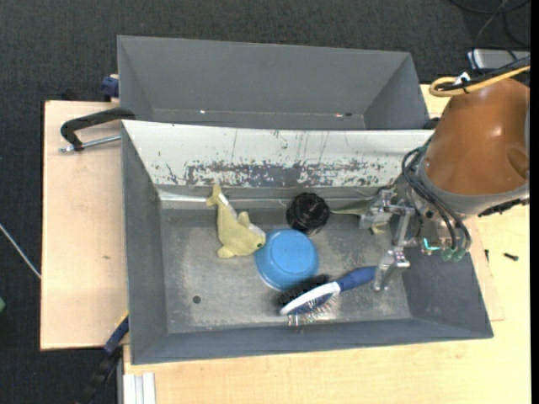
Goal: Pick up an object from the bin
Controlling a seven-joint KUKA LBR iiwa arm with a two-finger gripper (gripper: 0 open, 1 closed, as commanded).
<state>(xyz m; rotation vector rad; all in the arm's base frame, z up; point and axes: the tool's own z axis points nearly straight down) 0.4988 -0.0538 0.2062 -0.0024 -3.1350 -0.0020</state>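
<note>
Brush (313, 298) near front wall (295, 343); end effector (383, 244) spread beside its blue handle.

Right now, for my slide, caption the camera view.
Gripper beside the blue-handled brush; blue bowl, yellow toy, black cap nearby.

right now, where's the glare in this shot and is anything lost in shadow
Camera view: glare whitens the bin's back wall. The bin floor is evenly lit. The black round thing below that wall reads as a dark blob. The brush beside the tool is plainly lit.
</note>
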